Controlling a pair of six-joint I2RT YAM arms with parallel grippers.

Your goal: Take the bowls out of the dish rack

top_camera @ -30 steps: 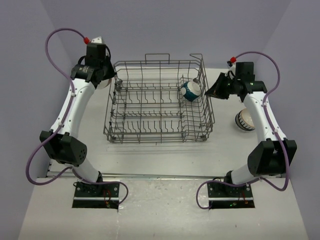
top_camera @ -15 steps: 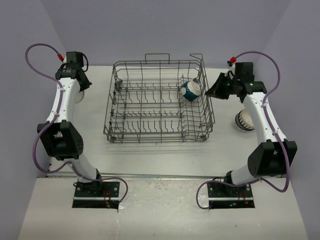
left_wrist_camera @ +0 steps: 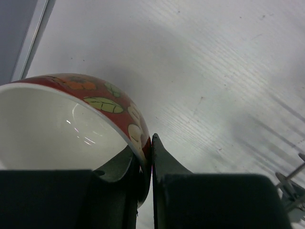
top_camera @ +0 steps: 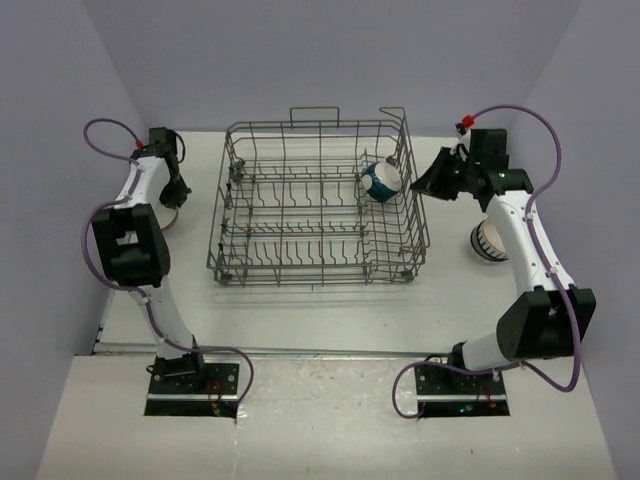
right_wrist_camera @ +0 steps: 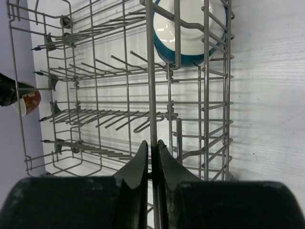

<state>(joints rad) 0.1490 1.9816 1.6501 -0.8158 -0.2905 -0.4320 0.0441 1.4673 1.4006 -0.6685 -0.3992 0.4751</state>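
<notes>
Step in hand: setting down the red patterned bowl (left_wrist_camera: 71, 119) outside the dish rack (top_camera: 315, 205).

Left gripper (left_wrist_camera: 151, 160) is clenched on this bowl's rim, one finger inside the white interior and the other against the outer wall. The bowl hangs tilted over the table (left_wrist_camera: 214, 71), to the left of the rack and clear of its wires. Whether its foot touches the surface cannot be told.

Right gripper (right_wrist_camera: 152, 157) is clenched on a wire of the rack's right-hand wall. This is judged to be steadying the rack.

Inventory: the teal-white bowl (top_camera: 381, 180) stands on edge among the tines at the rack's far right corner, just beside the right gripper. It is the only bowl seen inside. The striped bowl (top_camera: 487, 240) sits on the table to the right of the rack, near the right arm. The other bowls are not located in these views.

Next move, as judged: lower the red bowl until it rests flat, release the jaws, and lift straight off the rim so the bowl is not tipped. The teal-white bowl is left to extract. The right arm is nearer to it but must first let go of the wire.
</notes>
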